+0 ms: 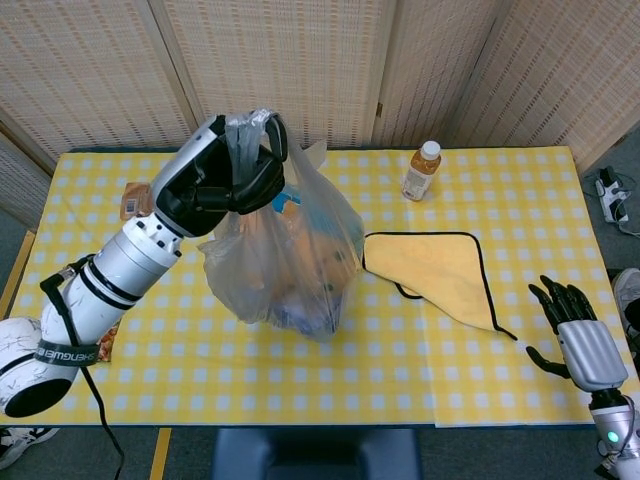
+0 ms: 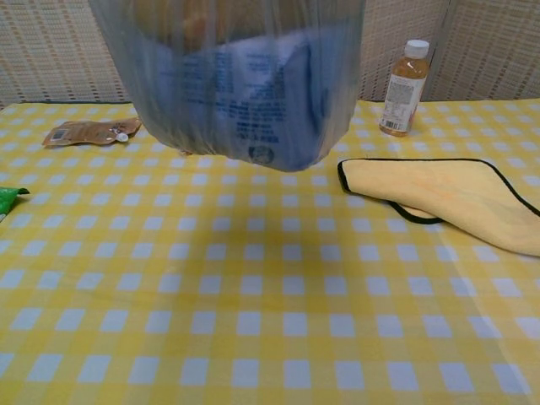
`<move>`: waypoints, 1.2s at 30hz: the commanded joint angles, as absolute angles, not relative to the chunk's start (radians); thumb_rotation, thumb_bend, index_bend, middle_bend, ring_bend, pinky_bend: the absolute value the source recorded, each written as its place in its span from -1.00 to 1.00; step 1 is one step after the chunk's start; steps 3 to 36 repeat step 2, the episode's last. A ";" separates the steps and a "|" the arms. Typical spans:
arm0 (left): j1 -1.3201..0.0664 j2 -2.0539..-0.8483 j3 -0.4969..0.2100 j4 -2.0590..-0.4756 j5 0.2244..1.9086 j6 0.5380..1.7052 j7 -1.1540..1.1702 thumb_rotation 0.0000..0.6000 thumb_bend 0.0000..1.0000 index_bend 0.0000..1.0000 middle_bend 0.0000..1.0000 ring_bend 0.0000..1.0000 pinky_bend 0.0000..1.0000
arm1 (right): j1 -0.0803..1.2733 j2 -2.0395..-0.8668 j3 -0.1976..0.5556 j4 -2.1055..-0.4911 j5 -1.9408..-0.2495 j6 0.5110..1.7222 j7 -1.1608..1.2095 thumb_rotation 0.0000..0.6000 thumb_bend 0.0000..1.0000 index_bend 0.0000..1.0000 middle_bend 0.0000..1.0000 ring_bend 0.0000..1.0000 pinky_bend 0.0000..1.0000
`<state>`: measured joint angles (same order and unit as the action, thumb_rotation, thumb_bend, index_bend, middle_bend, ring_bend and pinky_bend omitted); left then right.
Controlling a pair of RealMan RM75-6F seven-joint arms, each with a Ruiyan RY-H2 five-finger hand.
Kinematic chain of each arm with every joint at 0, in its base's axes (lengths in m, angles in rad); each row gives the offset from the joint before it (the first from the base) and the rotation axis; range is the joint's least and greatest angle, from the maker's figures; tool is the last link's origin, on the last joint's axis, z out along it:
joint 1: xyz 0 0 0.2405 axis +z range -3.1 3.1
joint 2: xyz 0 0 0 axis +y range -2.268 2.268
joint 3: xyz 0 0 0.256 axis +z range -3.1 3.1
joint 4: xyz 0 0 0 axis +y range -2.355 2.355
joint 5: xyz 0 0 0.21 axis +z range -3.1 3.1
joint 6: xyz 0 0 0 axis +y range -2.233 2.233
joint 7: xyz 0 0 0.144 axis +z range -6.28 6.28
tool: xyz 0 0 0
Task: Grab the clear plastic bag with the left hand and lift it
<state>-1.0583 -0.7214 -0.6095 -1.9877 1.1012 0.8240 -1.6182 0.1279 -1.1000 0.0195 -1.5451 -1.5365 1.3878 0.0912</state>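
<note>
My left hand [image 1: 222,180] grips the gathered top of the clear plastic bag [image 1: 285,262] and holds it up off the table. The bag hangs full, with orange and blue-printed items inside. In the chest view only the bag's [image 2: 240,84] lower part shows, hanging well above the checked cloth; the left hand is out of that view. My right hand [image 1: 578,340] is at the table's near right corner, fingers spread, holding nothing.
A yellow cloth [image 1: 440,268] with dark trim lies right of the bag. A drink bottle [image 1: 421,171] stands at the back. A brown pouch [image 2: 89,132] lies at the back left. A green snack packet [image 2: 8,199] shows at the left edge.
</note>
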 commanded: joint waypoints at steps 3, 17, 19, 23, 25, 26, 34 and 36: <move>-1.053 -0.754 -0.621 -1.968 1.104 0.799 -1.598 1.00 0.83 0.35 0.92 0.82 0.92 | 0.127 -1.098 0.021 -1.544 -1.532 1.388 0.096 1.00 -0.41 -1.00 -1.00 -1.00 -1.00; -1.053 -0.754 -0.621 -1.968 1.104 0.799 -1.598 1.00 0.83 0.35 0.92 0.82 0.92 | 0.127 -1.098 0.021 -1.544 -1.532 1.388 0.096 1.00 -0.41 -1.00 -1.00 -1.00 -1.00; -1.053 -0.754 -0.621 -1.968 1.104 0.799 -1.598 1.00 0.83 0.35 0.92 0.82 0.92 | 0.127 -1.098 0.021 -1.544 -1.532 1.388 0.096 1.00 -0.41 -1.00 -1.00 -1.00 -1.00; -1.053 -0.754 -0.621 -1.968 1.104 0.799 -1.598 1.00 0.83 0.35 0.92 0.82 0.92 | 0.127 -1.098 0.021 -1.544 -1.532 1.388 0.096 1.00 -0.41 -1.00 -1.00 -1.00 -1.00; -1.053 -0.754 -0.621 -1.968 1.104 0.799 -1.598 1.00 0.83 0.35 0.92 0.82 0.92 | 0.127 -1.098 0.021 -1.544 -1.532 1.388 0.096 1.00 -0.41 -1.00 -1.00 -1.00 -1.00; -1.053 -0.754 -0.621 -1.968 1.104 0.799 -1.598 1.00 0.83 0.35 0.92 0.82 0.92 | 0.127 -1.098 0.021 -1.544 -1.532 1.388 0.096 1.00 -0.41 -1.00 -1.00 -1.00 -1.00; -1.053 -0.754 -0.621 -1.968 1.104 0.799 -1.598 1.00 0.83 0.35 0.92 0.82 0.92 | 0.127 -1.098 0.021 -1.544 -1.532 1.388 0.096 1.00 -0.41 -1.00 -1.00 -1.00 -1.00; -1.053 -0.754 -0.621 -1.968 1.104 0.799 -1.598 1.00 0.83 0.35 0.92 0.82 0.92 | 0.127 -1.098 0.021 -1.544 -1.532 1.388 0.096 1.00 -0.41 -1.00 -1.00 -1.00 -1.00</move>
